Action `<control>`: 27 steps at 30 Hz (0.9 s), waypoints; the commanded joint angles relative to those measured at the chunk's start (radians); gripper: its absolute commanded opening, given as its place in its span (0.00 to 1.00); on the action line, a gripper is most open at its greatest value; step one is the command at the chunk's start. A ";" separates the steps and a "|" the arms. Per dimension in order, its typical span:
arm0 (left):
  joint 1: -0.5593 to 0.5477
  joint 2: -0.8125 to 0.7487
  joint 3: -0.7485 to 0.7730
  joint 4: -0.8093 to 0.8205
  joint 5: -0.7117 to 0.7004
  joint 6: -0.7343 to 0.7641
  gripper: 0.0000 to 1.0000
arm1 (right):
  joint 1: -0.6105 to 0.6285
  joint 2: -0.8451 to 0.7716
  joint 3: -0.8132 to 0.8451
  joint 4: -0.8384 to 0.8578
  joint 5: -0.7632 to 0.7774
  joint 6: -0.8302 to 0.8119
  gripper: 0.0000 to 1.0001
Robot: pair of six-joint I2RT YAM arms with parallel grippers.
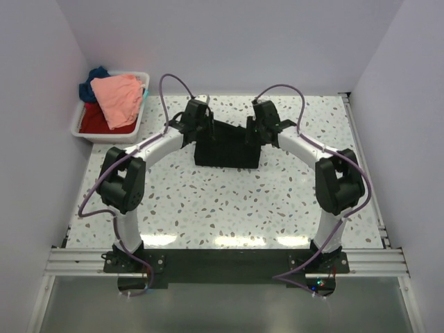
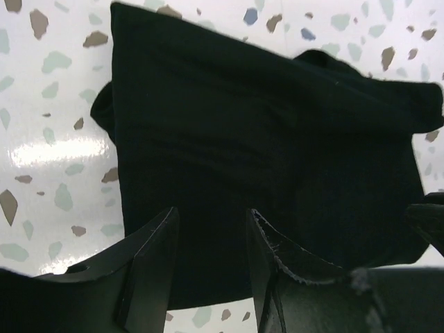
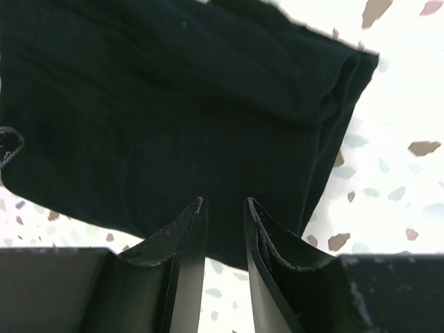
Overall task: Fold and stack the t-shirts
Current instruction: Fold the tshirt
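On my screen both arms are mounted at the long silver aluminium rail [image 1: 222, 258]. The left arm [image 1: 123, 182] and right arm [image 1: 338, 182] share one build: glossy white tube links between bulky matte black joint housings. A thin purple cable [image 1: 170, 78] loops along each, from the rail end to the far end. Farthest from the rail, the left gripper [image 2: 211, 215] and right gripper [image 3: 225, 202] each carry two black wedge-shaped fingers [image 2: 149, 270] with ragged inner edges.

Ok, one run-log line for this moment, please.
black t-shirt: folded on table | left end effector: open, over it | right end effector: closing, over it | bin: salmon-pink shirt, red shirt, dark blue shirt
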 commanded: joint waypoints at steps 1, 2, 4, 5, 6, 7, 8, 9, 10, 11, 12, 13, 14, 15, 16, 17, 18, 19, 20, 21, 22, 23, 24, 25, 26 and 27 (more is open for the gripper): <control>0.002 -0.052 -0.059 -0.004 0.023 -0.024 0.48 | 0.014 -0.005 -0.031 0.000 -0.056 0.010 0.31; -0.003 -0.048 -0.068 -0.001 0.020 -0.024 0.48 | 0.014 0.003 -0.031 0.003 -0.058 0.015 0.31; -0.006 -0.042 -0.094 0.006 0.014 -0.024 0.48 | 0.014 0.032 -0.031 0.008 -0.075 0.016 0.31; -0.006 -0.034 -0.103 0.011 0.007 -0.023 0.48 | 0.014 0.043 -0.031 0.009 -0.078 0.019 0.31; -0.007 -0.026 -0.111 0.013 0.007 -0.023 0.48 | 0.016 0.061 -0.031 0.009 -0.081 0.019 0.30; -0.007 -0.020 -0.119 0.008 0.002 -0.020 0.48 | 0.014 0.070 -0.031 0.006 -0.079 0.018 0.30; -0.007 -0.009 -0.125 0.006 -0.007 -0.020 0.47 | 0.014 0.076 -0.039 0.004 -0.078 0.022 0.30; -0.007 -0.006 -0.132 0.008 -0.009 -0.020 0.47 | 0.014 0.081 -0.046 0.008 -0.079 0.021 0.30; -0.007 -0.003 -0.152 0.008 -0.012 -0.018 0.47 | 0.013 0.089 -0.052 0.006 -0.076 0.022 0.29; -0.007 -0.002 -0.165 0.012 -0.010 -0.020 0.47 | 0.014 0.093 -0.071 0.006 -0.078 0.024 0.29; -0.007 -0.002 -0.184 0.013 -0.010 -0.020 0.47 | 0.016 0.095 -0.080 0.004 -0.075 0.025 0.29; -0.007 -0.003 -0.194 0.013 -0.010 -0.020 0.47 | 0.014 0.095 -0.088 0.000 -0.075 0.028 0.29; -0.007 -0.005 -0.203 0.011 -0.010 -0.021 0.47 | 0.014 0.093 -0.107 -0.006 -0.075 0.028 0.29; -0.007 -0.006 -0.221 0.011 -0.012 -0.021 0.46 | 0.014 0.089 -0.118 -0.008 -0.073 0.030 0.28; -0.009 -0.011 -0.231 0.008 -0.010 -0.023 0.46 | 0.014 0.081 -0.129 -0.009 -0.069 0.033 0.28; -0.009 -0.012 -0.240 0.002 -0.009 -0.023 0.46 | 0.014 0.076 -0.149 -0.017 -0.067 0.035 0.28; -0.009 -0.012 -0.257 -0.003 -0.009 -0.024 0.46 | 0.014 0.075 -0.157 -0.022 -0.063 0.035 0.28; -0.012 -0.008 -0.261 -0.010 -0.009 -0.031 0.46 | 0.014 0.072 -0.166 -0.028 -0.059 0.036 0.27; -0.015 -0.006 -0.267 -0.032 -0.015 -0.031 0.46 | 0.016 0.069 -0.183 -0.035 -0.055 0.038 0.27; -0.020 -0.003 -0.280 -0.041 -0.021 -0.031 0.46 | 0.016 0.066 -0.190 -0.037 -0.055 0.035 0.27; -0.030 0.000 -0.287 -0.049 -0.030 -0.034 0.45 | 0.014 0.066 -0.197 -0.040 -0.050 0.033 0.27; -0.036 0.001 -0.295 -0.062 -0.045 -0.032 0.45 | 0.014 0.063 -0.210 -0.049 -0.043 0.033 0.27; -0.046 0.003 -0.307 -0.070 -0.056 -0.029 0.45 | 0.014 0.061 -0.216 -0.054 -0.038 0.028 0.26; -0.065 0.012 -0.310 -0.081 -0.072 -0.025 0.45 | 0.014 0.061 -0.221 -0.060 -0.035 0.027 0.26; -0.073 0.018 -0.310 -0.111 -0.107 -0.024 0.45 | 0.014 0.061 -0.230 -0.071 -0.035 0.027 0.26; -0.082 0.024 -0.310 -0.124 -0.119 -0.023 0.45 | 0.016 0.055 -0.238 -0.075 -0.035 0.025 0.25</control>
